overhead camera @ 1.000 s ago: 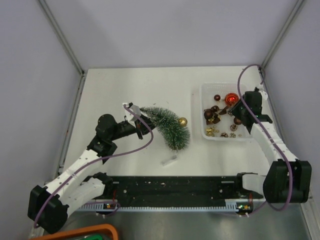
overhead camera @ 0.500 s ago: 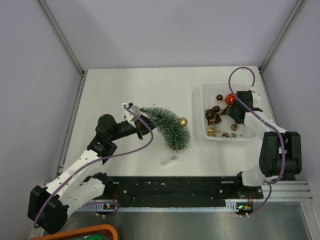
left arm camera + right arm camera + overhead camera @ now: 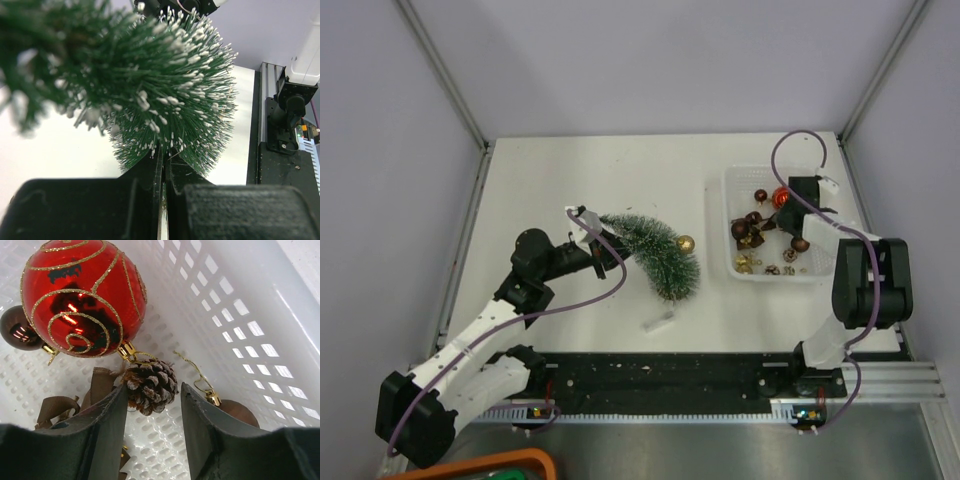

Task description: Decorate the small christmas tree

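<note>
A white table (image 3: 580,180) stands between plain grey walls (image 3: 650,60), with a white perforated plastic basket (image 3: 726,200) of ornaments at 3 o'clock from the table's middle. From above, the right gripper (image 3: 153,390) is masked by its own arm inside the basket. Its wrist view shows the jaws parted wide either side of a brown pine cone (image 3: 152,385), not clamped on it, with a red ball with gold glitter swirls (image 3: 82,297) at 11 o'clock. The small christmas tree (image 3: 655,250), dark green bristles tipped white, lies bent near the table's middle, thin end toward 10 o'clock, its base out of sight. The left gripper (image 3: 163,172) pinches the tree's thicker body, jaws nearly touching. A gold bauble (image 3: 685,243) touches the tree's 2 o'clock edge.
</note>
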### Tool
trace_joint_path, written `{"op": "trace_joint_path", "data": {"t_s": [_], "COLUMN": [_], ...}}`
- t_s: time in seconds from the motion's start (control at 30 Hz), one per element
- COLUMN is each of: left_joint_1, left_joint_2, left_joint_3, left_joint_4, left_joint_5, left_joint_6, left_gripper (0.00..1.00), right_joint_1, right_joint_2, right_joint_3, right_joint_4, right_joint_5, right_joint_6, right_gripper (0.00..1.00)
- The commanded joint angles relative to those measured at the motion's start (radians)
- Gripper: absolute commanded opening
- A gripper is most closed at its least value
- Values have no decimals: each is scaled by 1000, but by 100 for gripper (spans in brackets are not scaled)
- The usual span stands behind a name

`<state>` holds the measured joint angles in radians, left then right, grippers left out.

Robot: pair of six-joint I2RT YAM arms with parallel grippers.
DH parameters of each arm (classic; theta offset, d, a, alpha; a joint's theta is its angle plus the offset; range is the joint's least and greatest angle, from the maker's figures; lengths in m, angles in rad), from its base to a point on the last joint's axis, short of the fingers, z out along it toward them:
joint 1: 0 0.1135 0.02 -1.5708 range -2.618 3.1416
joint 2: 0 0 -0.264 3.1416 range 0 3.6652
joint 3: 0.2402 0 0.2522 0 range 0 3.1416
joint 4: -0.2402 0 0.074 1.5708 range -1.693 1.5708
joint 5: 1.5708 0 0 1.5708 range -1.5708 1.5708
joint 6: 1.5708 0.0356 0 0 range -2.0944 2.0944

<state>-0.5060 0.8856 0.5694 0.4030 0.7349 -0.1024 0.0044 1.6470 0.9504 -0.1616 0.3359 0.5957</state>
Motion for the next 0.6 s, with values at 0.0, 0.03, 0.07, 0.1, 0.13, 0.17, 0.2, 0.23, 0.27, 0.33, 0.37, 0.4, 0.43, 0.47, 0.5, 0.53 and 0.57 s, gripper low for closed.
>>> {"op": "trace_joint_path", "data": {"t_s": [0.0,0.03,0.07,0.1,0.13,0.17,0.2,0.23,0.27,0.33,0.37,0.4,0.43,0.47,0.5,0.53,0.57], "left_joint_1": [-5,-5,-3,-5,-5,-5,-3,-3,-3,-5,-5,-5,-5,-5,-3,-5,-5], "left_joint_2": [-10,-11,-13,-13,-11,-13,-10,-10,-8,-8,-8,-7,-7,-7,-10,-13,-14], "left_joint_3": [-16,-16,-16,-16,-16,-14,-14,-13,-13,-11,-11,-11,-11,-13,-13,-13,-13], "left_joint_4": [-12,-16,-18,-18,-18,-18,-18,-18,-18,-20,-20,-18,-16,-15,-15,-15,-16], "left_joint_5": [6,6,4,6,6,6,8,8,9,9,8,11,11,12,12,11,8], "left_joint_6": [-13,-13,-13,-13,-11,-11,-13,-14,-13,-13,-14,-14,-14,-16,-16,-16,-16], "left_gripper": [0,0,0,0,0,0,0,0,0,0,0,0,0,0,0,0,0], "right_joint_1": [0,0,2,2,5,6,9,14,23,54,68,74,81,88,97,103,105], "right_joint_2": [28,28,19,11,-9,-25,-48,-85,-120,-195,-231,-271,-309,-341,-380,-416,-461], "right_joint_3": [25,25,22,11,4,-4,-10,-10,-10,-12,-12,-13,-16,-16,-19,-21,-30], "right_joint_4": [42,40,42,45,48,50,45,27,13,-31,-53,-76,-102,-128,-159,-186,-219], "right_joint_5": [15,11,3,0,-3,-11,-20,-29,-34,-26,-28,-46,-69,-95,-113,-126,-155], "right_joint_6": [-10,-5,-2,1,3,7,12,19,21,18,18,22,21,19,10,1,-8], "right_gripper": [43,41,38,35,33,33,31,31,30,31,31,32,32,33,33,33,33]}}
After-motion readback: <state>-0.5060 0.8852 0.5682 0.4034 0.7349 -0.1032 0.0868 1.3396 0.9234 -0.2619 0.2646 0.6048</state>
